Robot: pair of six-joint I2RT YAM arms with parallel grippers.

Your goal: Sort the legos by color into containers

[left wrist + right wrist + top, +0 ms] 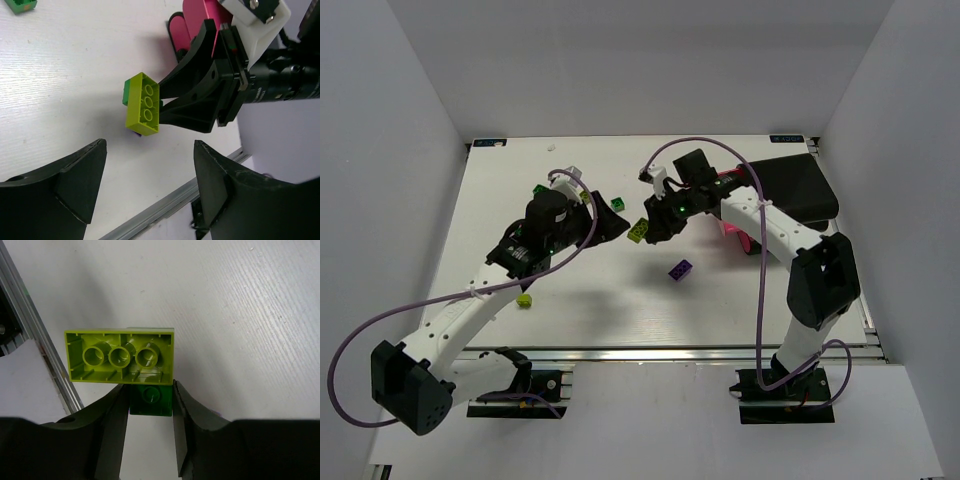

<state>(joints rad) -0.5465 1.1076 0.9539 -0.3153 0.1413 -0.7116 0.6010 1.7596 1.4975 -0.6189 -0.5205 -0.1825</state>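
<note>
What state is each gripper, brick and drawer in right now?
Left gripper: open, empty.
Right gripper: shut on green brick.
Green brick: gripped, lime brick stuck on it.
Lime brick: in the air, hollow underside showing.
Purple brick: lying loose.
Drawer: partly hidden by right arm.

Right claw (647, 232) stands between left claw (616, 224) and the drawers (730, 228).

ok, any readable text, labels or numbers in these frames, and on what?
Nothing legible.
The far-left blue sticker: too small to read.
The far-right blue sticker: too small to read.
Faint white print on the right wrist camera: blurred.
No lettering visible on the lime-green brick or dark green brick.
</note>
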